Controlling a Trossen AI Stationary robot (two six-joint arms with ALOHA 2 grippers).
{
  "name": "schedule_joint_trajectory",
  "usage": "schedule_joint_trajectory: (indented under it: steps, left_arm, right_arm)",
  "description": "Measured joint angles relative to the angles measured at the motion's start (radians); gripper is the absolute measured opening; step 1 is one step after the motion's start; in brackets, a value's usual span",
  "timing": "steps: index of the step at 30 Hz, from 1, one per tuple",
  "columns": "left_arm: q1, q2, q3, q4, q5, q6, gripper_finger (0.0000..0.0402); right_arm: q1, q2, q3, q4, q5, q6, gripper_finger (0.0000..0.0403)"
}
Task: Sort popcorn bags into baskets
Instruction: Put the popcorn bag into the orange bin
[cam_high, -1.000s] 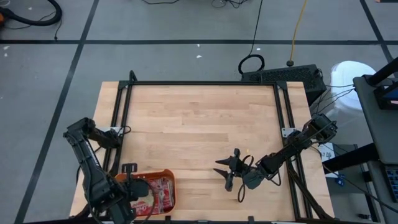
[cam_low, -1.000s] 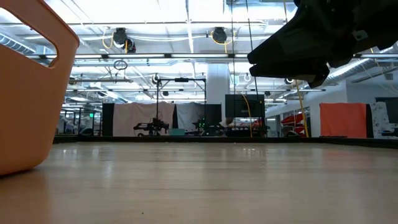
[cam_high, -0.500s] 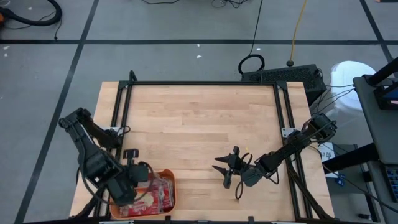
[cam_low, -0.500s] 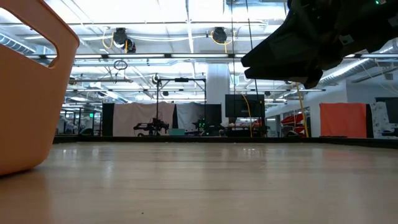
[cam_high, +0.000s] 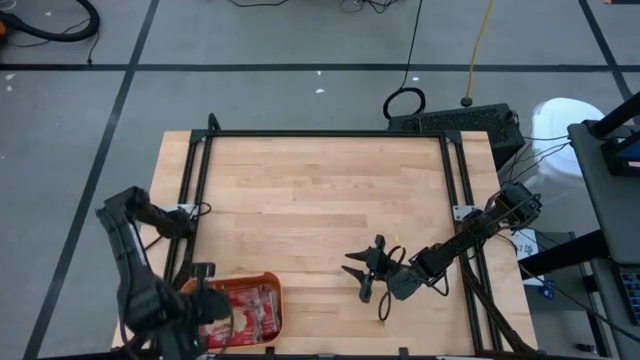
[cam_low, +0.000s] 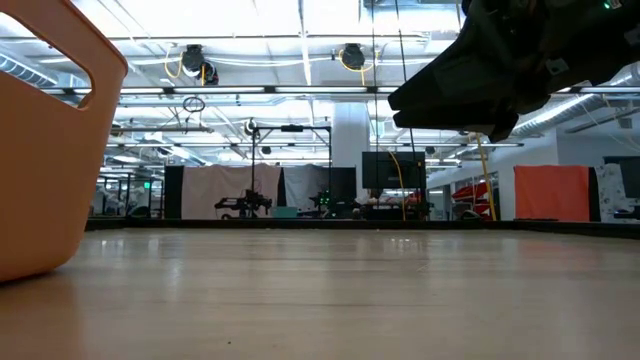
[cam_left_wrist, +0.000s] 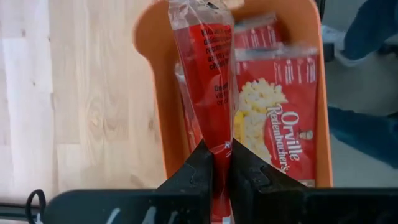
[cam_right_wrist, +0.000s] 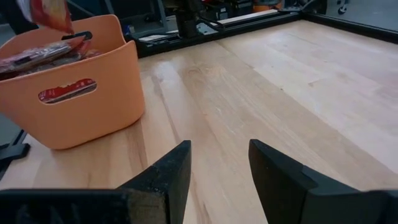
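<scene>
The orange basket (cam_high: 272, 285) stands at the table's near left corner, with several red popcorn bags (cam_left_wrist: 280, 118) lying flat inside it. My left gripper (cam_left_wrist: 222, 152) is above the basket, shut on one more red popcorn bag (cam_left_wrist: 202, 74). That bag also shows in the right wrist view as a red bag (cam_right_wrist: 46, 14) above the basket (cam_right_wrist: 74, 93). My right gripper (cam_high: 362, 272) stands open over bare wood at the near middle of the table, with nothing between its fingers (cam_right_wrist: 168, 174). My left gripper pinches the bag's upper end (cam_left_wrist: 219, 144) between its two fingers, which come from above and point down. The bag hangs straight below them, seen edge-on, with its lower end (cam_left_wrist: 196, 12) over the inside of the basket.
A black metal frame (cam_high: 330, 134) runs round the wooden tabletop. Most of the wood (cam_high: 320, 200) from the middle to the far edge is bare. In the low view the basket's wall (cam_low: 40, 150) fills the left side, and a dark arm (cam_low: 500, 70) hangs at the upper right.
My left arm has swung out over the basket toward the table's far side and come back toward the near left corner. It has stayed shut on the hanging bag throughout.
</scene>
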Motion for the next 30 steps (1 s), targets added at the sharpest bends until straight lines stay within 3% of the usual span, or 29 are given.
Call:
schedule_joint_trajectory:
  steps: [8, 17, 30]
  left_arm:
    - [-0.023, 0.078, 0.000, -0.002, 0.010, -0.036, 0.0025]
    - [-0.022, 0.087, 0.000, 0.026, 0.036, -0.085, 0.0077]
    - [-0.022, 0.087, 0.000, 0.166, 0.061, -0.060, 0.0080]
  right_arm:
    - [-0.017, 0.000, 0.000, 0.001, -0.001, -0.003, 0.0153]
    - [-0.026, 0.000, 0.000, 0.007, -0.001, -0.003, 0.0153]
    - [-0.026, 0.000, 0.000, 0.007, -0.004, -0.003, 0.0153]
